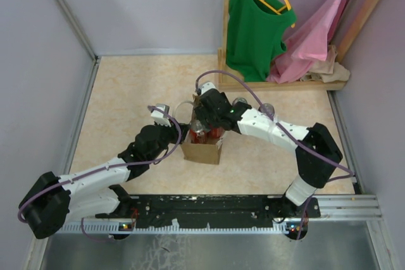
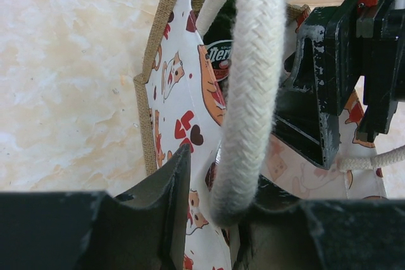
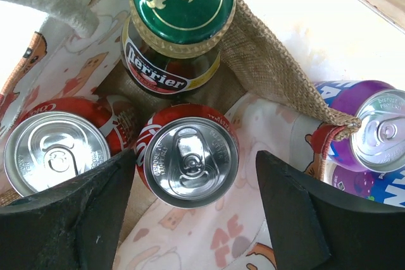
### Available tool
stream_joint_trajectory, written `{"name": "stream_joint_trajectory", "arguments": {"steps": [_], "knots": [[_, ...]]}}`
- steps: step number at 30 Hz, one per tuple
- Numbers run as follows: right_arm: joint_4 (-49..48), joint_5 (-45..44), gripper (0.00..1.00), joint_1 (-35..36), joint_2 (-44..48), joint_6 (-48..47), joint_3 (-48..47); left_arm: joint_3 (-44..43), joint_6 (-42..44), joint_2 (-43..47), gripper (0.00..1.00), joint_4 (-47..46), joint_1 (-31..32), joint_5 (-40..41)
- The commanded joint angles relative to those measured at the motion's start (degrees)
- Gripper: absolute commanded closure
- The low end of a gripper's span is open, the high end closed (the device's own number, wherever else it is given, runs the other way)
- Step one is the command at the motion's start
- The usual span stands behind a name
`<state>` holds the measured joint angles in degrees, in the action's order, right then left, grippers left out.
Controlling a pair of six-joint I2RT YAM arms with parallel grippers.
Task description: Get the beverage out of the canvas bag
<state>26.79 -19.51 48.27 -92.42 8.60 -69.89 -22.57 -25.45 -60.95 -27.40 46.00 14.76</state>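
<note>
Right claw (image 3: 195,178) spreads wide, straddling a red can (image 3: 188,156) in the canvas bag (image 3: 266,61); left claw (image 2: 231,216) pinches its handle (image 2: 250,93).

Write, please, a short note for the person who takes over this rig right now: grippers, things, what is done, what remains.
Left gripper: the bag's white handle passes between its fingers; clamped or not, unclear.
Right gripper: open, one finger on each side of the middle red can, not gripping.
Canvas bag: upright, holding that can, a second red can and a Perrier bottle. A purple can stands outside its rim.
Done: approach. Left: close on a drink, lift it out.
</note>
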Motion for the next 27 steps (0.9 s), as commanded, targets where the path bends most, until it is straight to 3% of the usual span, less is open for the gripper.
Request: {"name": "stream_joint_trajectory", "arguments": {"steps": [1, 21, 23, 26, 27], "knots": [[-0.4, -3.9, 0.23, -0.2, -1.3, -0.8, -0.9, 0.7, 1.2, -0.3, 0.67, 1.7, 0.4, 0.5], [-2.8, -0.5, 0.29, -0.3, -7.9, 1.2, 1.3, 1.1, 1.0, 0.2, 0.67, 1.8, 0.4, 0.5], [-2.8, -0.9, 0.35, -0.3, -8.1, 1.3, 1.3, 1.1, 1.1, 0.1, 0.67, 1.8, 0.4, 0.5], [-2.3, -1.6, 0.64, -0.3, -7.4, 1.4, 0.9, 1.0, 1.1, 0.1, 0.67, 1.7, 0.4, 0.5], [-2.0, -2.2, 0.77, -0.4, -7.1, 1.3, 0.6, 1.1, 1.1, 0.1, 0.67, 1.7, 0.4, 0.5]]}}
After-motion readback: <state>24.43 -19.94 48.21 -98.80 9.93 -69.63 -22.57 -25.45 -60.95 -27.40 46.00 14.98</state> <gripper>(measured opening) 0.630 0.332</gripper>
